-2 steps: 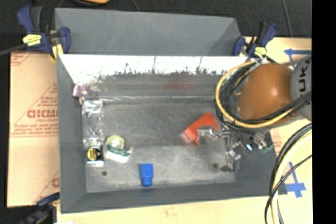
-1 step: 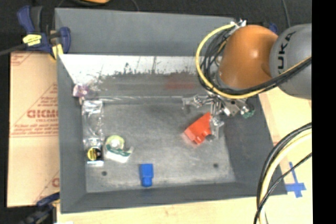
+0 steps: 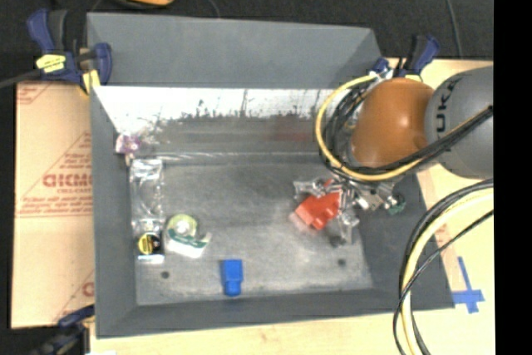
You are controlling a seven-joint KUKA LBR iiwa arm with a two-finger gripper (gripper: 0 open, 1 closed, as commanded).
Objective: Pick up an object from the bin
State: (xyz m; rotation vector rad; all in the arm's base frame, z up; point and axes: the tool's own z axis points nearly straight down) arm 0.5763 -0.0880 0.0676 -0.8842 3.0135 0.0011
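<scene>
One red blocky piece (image 3: 314, 214), right side of grey bin (image 3: 249, 187), at the jaws, grip state unclear

The grey arm (image 3: 465, 125) reaches in from the right of the frame, its rounded orange wrist cover (image 3: 389, 122) ringed by looped yellow and black cables (image 3: 326, 129). Below the cover, the metal hand (image 3: 341, 208) hangs low, pointing down, right of centre.

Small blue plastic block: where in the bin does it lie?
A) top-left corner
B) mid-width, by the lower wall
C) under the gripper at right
B: the small blue plastic block lies mid-width by the lower wall, apart from the gripper, which is at the red chunky object on the right.
</scene>
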